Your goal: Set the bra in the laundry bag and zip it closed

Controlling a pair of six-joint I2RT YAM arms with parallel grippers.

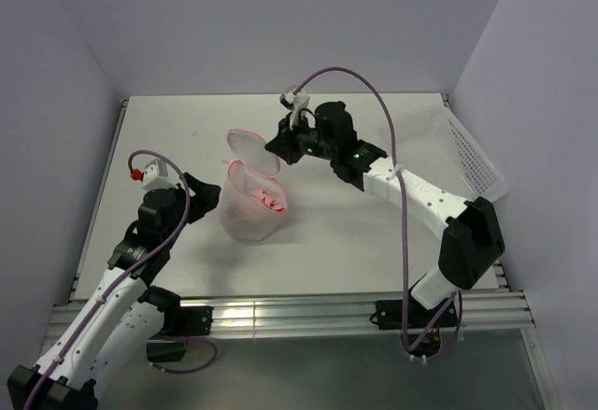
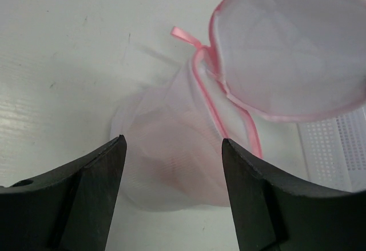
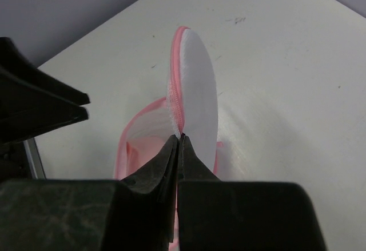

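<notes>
Top external view: the laundry bag [image 1: 250,212] stands near the middle of the white table [image 1: 374,242], mouth open, with its round lid [image 1: 252,144] raised on the far side. The bra [image 1: 267,197] lies inside the bag, showing pink through the mouth. The right gripper [image 1: 283,145] is clenched on the pink zipper rim of the lid, and the right wrist view shows its fingertips [image 3: 171,148] pinched together on that edge. The left gripper [image 1: 207,192] sits just beside the bag's left side, released, jaws spread wide. A white perforated basket [image 1: 458,148] rests at the far right, well apart from the bag.
</notes>
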